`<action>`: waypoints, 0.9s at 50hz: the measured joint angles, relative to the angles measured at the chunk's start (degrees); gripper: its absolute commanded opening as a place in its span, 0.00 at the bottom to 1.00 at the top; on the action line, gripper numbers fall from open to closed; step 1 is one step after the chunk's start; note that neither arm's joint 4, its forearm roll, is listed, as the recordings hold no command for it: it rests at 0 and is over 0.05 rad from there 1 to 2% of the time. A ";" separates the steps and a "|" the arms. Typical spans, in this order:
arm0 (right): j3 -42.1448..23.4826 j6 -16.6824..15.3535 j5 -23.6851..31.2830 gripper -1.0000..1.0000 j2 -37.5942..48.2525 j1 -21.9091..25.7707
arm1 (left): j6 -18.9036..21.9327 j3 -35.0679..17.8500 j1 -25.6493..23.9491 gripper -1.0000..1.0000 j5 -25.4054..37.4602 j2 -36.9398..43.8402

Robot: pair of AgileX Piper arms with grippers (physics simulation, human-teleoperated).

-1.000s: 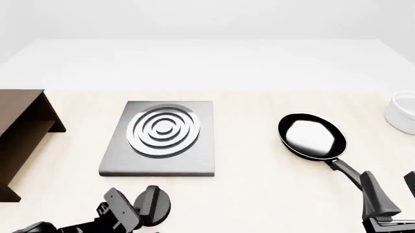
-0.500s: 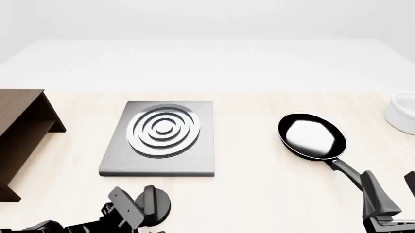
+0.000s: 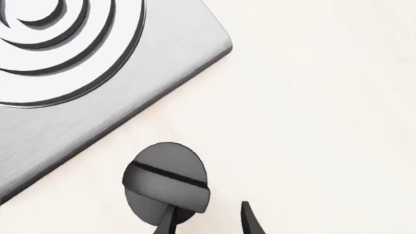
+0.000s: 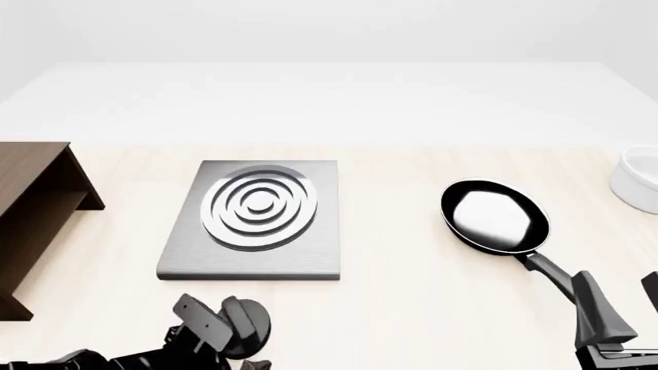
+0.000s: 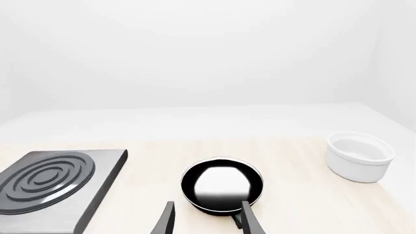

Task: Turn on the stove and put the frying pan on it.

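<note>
The stove [image 4: 252, 254] is a flat grey plate with a ringed burner, lying left of centre on the table. Its black oval knob [image 4: 253, 330] sits just in front of it, partly covered by my left gripper [image 4: 221, 320]. In the left wrist view the knob [image 3: 165, 181] lies under one finger of the left gripper [image 3: 208, 222], which is open and holds nothing. The frying pan [image 4: 495, 216] rests to the right, handle pointing at my right gripper [image 4: 622, 308], which is open. In the right wrist view the pan [image 5: 222, 185] lies just ahead of the right gripper [image 5: 208, 222].
A brown wooden shelf [image 4: 31, 216] stands at the left edge. A white bowl [image 4: 637, 181] sits at the far right, also seen as the bowl [image 5: 359, 156] in the right wrist view. The stove [image 5: 58, 187] lies well left of the pan.
My left gripper has shifted slightly lower and closer over the knob. The right arm, pan and stove have not moved.
</note>
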 measured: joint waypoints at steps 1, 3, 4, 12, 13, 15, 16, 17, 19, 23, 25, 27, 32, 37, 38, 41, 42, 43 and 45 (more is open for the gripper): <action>0.00 0.01 0.00 1.00 -0.01 0.00 | -0.01 -0.22 -0.24 1.00 0.09 0.19; 0.01 0.02 -0.01 1.00 -0.02 0.01 | 0.07 -0.87 -0.83 1.00 0.25 0.88; 0.02 0.02 -0.02 1.00 -0.02 0.01 | 0.18 -1.24 -1.08 1.00 0.32 1.21; 0.05 0.03 -0.04 1.00 -0.04 0.03 | 0.61 -3.49 -2.67 1.00 1.18 2.58; 0.05 0.02 -0.04 1.00 -0.04 0.04 | 0.68 -3.72 -2.82 1.00 1.31 2.65; 0.06 0.02 -0.05 1.00 -0.04 0.04 | 0.83 -4.22 -3.12 1.00 1.74 2.61; 0.06 0.02 -0.05 1.00 -0.05 0.05 | 0.91 -4.45 -3.25 1.00 1.97 2.54; 0.06 0.01 -0.05 1.00 -0.05 0.05 | 0.98 -4.66 -3.37 1.00 2.18 2.47; 0.07 0.00 -0.04 1.00 -0.05 0.06 | 1.29 -6.17 -4.27 1.00 6.28 -1.58; 0.07 -0.01 0.00 1.00 -0.04 0.07 | 1.94 -9.36 -5.81 1.00 13.87 -9.55; 0.07 -0.02 0.00 1.00 -0.02 0.08 | 2.30 -10.81 -6.36 1.00 17.14 -12.98; 0.07 -0.03 0.01 1.00 -0.01 0.09 | 2.77 -12.19 -6.70 1.00 20.21 -16.19; 0.07 -0.06 0.01 1.00 0.02 0.09 | 3.52 -15.23 -7.34 1.00 26.56 -22.62; 0.07 -0.09 0.02 1.00 0.04 0.10 | 4.56 -17.18 -6.75 1.00 31.16 -27.80; 0.07 -0.09 0.02 1.00 0.04 0.11 | 4.85 -17.40 -6.39 1.00 31.89 -28.78; 0.07 -0.09 0.02 1.00 0.05 0.11 | 5.86 -17.72 -4.85 1.00 33.72 -31.70; 0.07 -0.10 0.02 1.00 0.05 0.11 | 6.18 -17.74 -4.25 1.00 34.19 -32.61; 0.07 -0.10 0.02 1.00 0.05 0.11 | 6.58 -17.68 -3.58 1.00 34.60 -33.53; 0.07 -0.10 0.02 1.00 0.05 0.11 | 7.54 -17.36 -2.12 1.00 35.19 -35.37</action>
